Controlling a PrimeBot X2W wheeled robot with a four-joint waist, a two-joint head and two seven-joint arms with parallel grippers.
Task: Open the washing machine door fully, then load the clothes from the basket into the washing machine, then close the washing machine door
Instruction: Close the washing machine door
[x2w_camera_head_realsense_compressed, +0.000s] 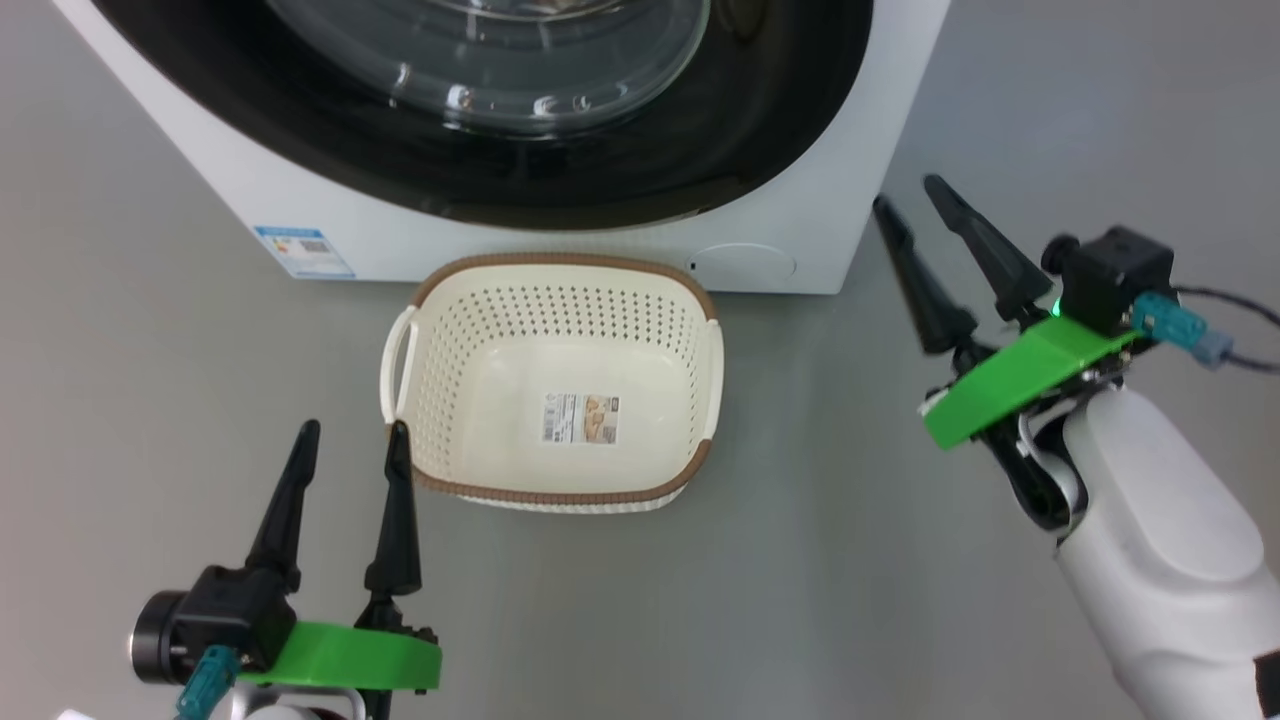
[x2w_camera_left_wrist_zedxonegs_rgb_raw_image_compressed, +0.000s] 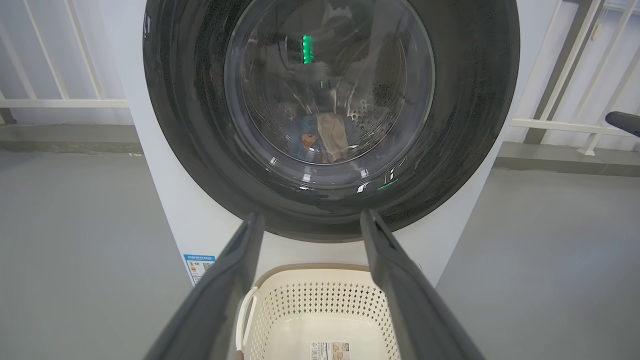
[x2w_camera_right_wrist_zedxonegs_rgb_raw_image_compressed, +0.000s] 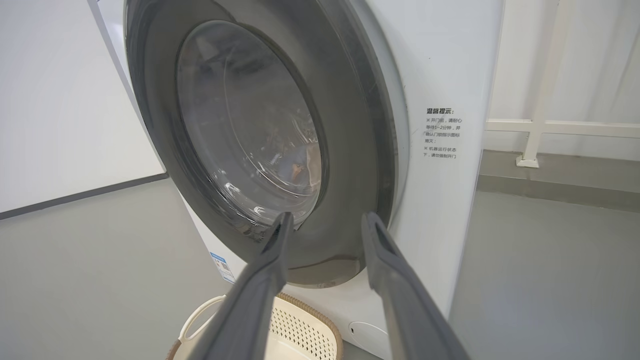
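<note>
Glass door seemingly shut flush on the washing machine, barring the way inside, basket just before its base, open on top, bare floor free to pass on both sides

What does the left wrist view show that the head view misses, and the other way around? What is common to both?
Left wrist view adds: the clothes, blue and beige, lying in the drum behind the door glass, and a white railing beyond the washing machine.
Head view adds: the right gripper, open and holding nothing, its pale forearm, and the whole basket with both handles.
Both share: the closed door, the empty basket with its label sticker, the blue label on the machine, and the open left gripper.
</note>
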